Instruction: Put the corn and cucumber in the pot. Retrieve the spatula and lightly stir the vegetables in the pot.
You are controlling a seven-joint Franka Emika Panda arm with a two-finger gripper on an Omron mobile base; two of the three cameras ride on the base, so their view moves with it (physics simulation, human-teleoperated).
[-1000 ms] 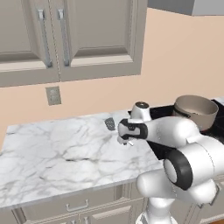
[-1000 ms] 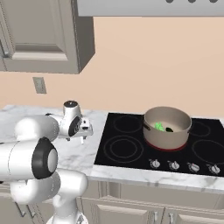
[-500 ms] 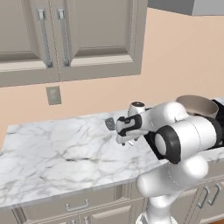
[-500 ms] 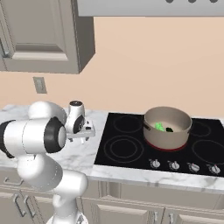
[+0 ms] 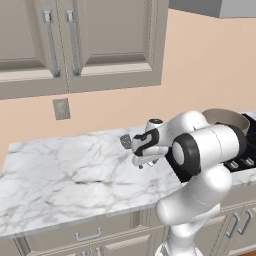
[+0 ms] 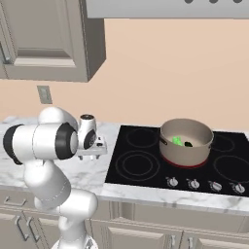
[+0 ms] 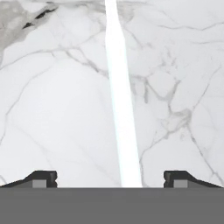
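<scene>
The spatula lies on the marble counter. Its grey slotted head [image 5: 125, 141] pokes out left of my hand, and its thin white handle [image 7: 120, 96] runs lengthwise between my fingertips. My gripper [image 7: 110, 178] points down over the handle, open, with one fingertip [image 7: 43, 178] on each side and not touching it. The same gripper [image 5: 142, 161] hangs just above the counter, left of the stove. The beige pot [image 6: 186, 141] stands on the cooktop with the green cucumber [image 6: 177, 141] inside. The corn is hidden from me.
The black cooktop [image 6: 146, 163] with a row of knobs [image 6: 193, 184] adjoins the counter on the right. Wall cabinets [image 5: 100, 45] hang overhead and an outlet [image 5: 61, 108] sits on the wall. My own arm's bulky elbow [image 5: 205, 150] stands back from gripper and pot.
My hand has shifted slightly left and lower over the spatula handle, and my elbow has swung forward. Pot and spatula have stayed put.
</scene>
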